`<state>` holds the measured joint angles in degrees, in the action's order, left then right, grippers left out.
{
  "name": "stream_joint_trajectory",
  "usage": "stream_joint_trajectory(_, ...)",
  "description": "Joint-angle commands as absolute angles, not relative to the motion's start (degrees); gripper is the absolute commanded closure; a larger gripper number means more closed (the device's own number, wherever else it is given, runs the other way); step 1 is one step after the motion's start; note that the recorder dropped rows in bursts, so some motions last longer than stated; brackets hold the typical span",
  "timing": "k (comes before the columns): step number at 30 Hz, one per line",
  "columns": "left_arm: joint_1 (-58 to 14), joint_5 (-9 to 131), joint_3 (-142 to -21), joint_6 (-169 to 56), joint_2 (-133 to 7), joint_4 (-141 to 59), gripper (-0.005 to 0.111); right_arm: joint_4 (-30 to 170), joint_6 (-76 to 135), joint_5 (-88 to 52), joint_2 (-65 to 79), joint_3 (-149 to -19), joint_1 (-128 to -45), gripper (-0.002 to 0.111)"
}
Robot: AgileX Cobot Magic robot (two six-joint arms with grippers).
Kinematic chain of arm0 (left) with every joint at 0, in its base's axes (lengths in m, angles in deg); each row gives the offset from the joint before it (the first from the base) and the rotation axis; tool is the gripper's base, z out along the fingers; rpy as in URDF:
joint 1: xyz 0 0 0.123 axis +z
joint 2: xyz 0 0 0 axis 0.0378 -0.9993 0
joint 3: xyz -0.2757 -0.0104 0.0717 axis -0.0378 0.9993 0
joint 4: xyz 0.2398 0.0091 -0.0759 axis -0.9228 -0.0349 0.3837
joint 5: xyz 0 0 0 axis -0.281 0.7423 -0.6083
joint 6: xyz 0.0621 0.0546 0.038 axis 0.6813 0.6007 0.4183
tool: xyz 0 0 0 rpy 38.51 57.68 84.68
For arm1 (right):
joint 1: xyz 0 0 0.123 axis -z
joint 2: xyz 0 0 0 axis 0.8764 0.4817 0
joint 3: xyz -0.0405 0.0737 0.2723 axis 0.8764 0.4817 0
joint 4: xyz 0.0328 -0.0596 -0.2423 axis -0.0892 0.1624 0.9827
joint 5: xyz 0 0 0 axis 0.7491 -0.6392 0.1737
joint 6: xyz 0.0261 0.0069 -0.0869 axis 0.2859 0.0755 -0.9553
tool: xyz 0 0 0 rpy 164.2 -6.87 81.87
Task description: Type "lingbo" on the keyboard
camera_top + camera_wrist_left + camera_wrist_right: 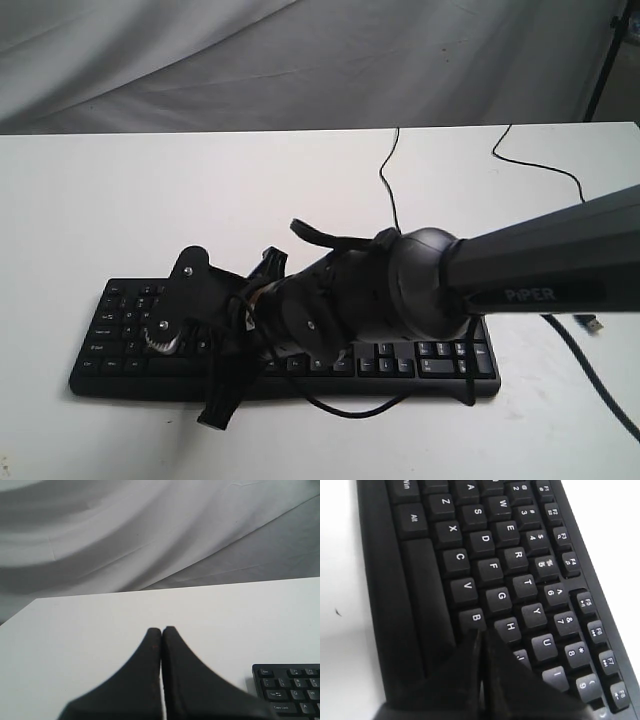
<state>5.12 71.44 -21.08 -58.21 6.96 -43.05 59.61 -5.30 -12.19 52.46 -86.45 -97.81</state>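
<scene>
The black keyboard (440,362) lies across the near part of the white table (150,190). My right arm (530,265) reaches from the right over its middle and hides most of the letter keys in the exterior view. In the right wrist view my right gripper (482,631) is shut, with its tips down at the edge of the B key (472,618), beside H (511,627). I cannot tell whether a key is pressed. My left gripper (161,629) is shut on nothing above bare table, and the keyboard's Esc corner (287,690) lies off to one side of it.
The keyboard's thin cable (388,180) runs toward the table's far edge. A second black cable (540,165) crosses the right side and ends in a USB plug (592,324). A grey cloth backdrop (300,60) hangs behind the table.
</scene>
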Motion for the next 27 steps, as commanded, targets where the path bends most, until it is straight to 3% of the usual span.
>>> stream_joint_trajectory(1, 4.9, 71.19, -20.78, -58.36, 6.78, -43.01, 0.106, 59.6, -5.46, -13.58, 52.44, -86.39, -98.1, 0.108)
stream_joint_trajectory(27, 4.9, 71.19, -20.78, -58.36, 6.78, -43.01, 0.106, 59.6, -5.46, -14.98, 55.11, -86.62, -97.83, 0.108)
